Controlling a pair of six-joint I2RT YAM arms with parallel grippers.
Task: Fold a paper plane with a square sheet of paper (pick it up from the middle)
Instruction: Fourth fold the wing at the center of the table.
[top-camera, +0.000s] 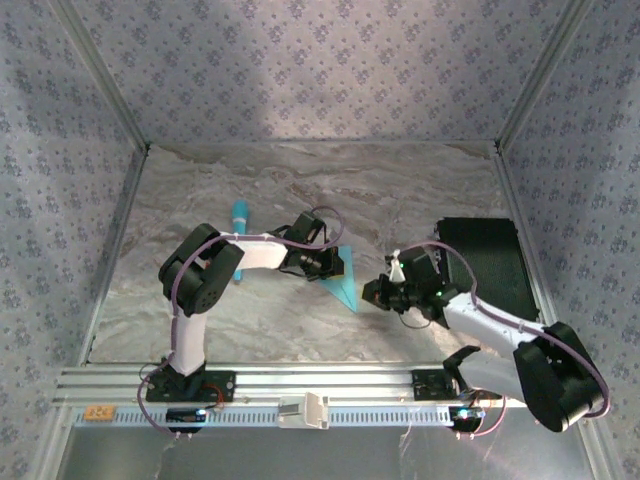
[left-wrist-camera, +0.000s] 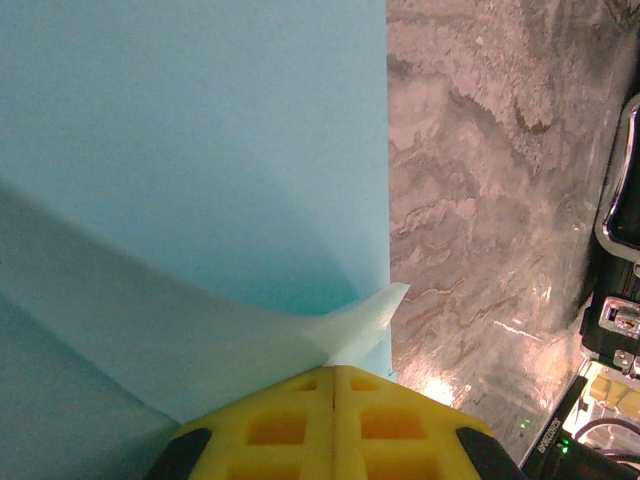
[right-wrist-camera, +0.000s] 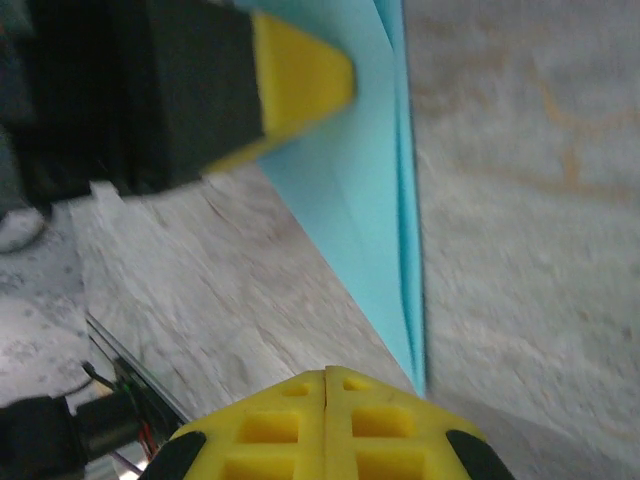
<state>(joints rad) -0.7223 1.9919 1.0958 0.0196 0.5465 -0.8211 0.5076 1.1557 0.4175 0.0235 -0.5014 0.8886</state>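
Plane (top-camera: 344, 287) lay flat mid-desk (top-camera: 420, 190), point toward the arms. Left claw (left-wrist-camera: 335, 372) pressed together, tips against the paper. Right claw (right-wrist-camera: 327, 375) pressed together, empty, just beside the point.

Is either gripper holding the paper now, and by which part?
The left gripper, shut, only presses its tips down on the paper plane at its straight edge. The right gripper is shut beside the pointed tip, holding nothing.
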